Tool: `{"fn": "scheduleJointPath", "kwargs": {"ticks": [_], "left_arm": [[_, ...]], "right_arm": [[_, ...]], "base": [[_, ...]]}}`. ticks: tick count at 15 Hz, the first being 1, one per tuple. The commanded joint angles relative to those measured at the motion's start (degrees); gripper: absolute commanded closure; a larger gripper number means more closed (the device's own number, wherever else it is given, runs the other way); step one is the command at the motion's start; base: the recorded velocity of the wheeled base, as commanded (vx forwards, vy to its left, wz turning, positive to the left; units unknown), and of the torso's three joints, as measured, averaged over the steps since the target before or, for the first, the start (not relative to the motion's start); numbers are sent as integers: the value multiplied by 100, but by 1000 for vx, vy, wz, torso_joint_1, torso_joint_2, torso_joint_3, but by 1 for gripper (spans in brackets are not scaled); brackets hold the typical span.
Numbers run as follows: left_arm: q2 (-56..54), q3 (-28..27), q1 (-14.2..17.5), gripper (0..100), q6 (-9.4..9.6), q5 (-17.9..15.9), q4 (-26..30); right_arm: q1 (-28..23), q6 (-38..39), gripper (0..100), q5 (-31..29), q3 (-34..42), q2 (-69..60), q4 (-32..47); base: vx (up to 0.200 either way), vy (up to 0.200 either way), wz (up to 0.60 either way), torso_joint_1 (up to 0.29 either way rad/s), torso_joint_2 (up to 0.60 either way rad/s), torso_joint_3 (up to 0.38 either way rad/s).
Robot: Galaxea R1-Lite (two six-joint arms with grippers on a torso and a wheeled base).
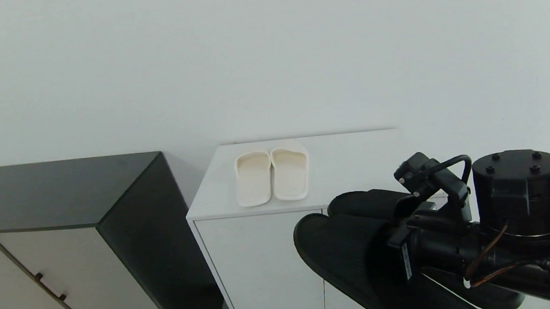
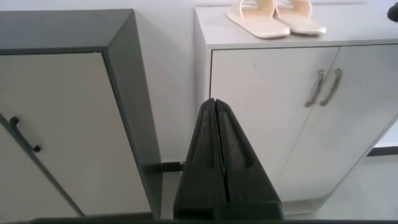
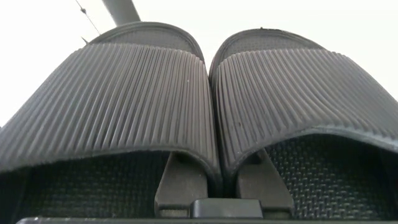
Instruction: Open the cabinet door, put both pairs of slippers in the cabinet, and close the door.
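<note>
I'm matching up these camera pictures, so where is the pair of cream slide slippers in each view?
Head view: the cream slide slippers lie side by side near the picture's middle, on the left part of the white cabinet top, toward its front edge.
Left wrist view: the pair is at the upper edge, on the same cabinet top.
Right wrist view: this one faces the black ribbed slippers instead.
Shared landmark: the white cabinet, in the head and left wrist views.

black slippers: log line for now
right fingers shut on black ribbed slipper pair | cream slipper pair on white cabinet top | doors shut | left fingers shut, empty
</note>
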Motion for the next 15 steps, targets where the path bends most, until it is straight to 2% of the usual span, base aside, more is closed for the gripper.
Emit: {"fn": "scheduleJointPath", "kwargs": {"ticks": [1,15], "left_arm": [[-1,0,7,100,-15,0,-4],[-1,0,-2,100,-32,9,-4]], "right_arm": [[-3,-5,100,-1,5,54,-9],[-20,-14,100,-10,154,54,-27]], "base": [[0,0,0,0,0,0],[0,0,0,0,0,0]]}}
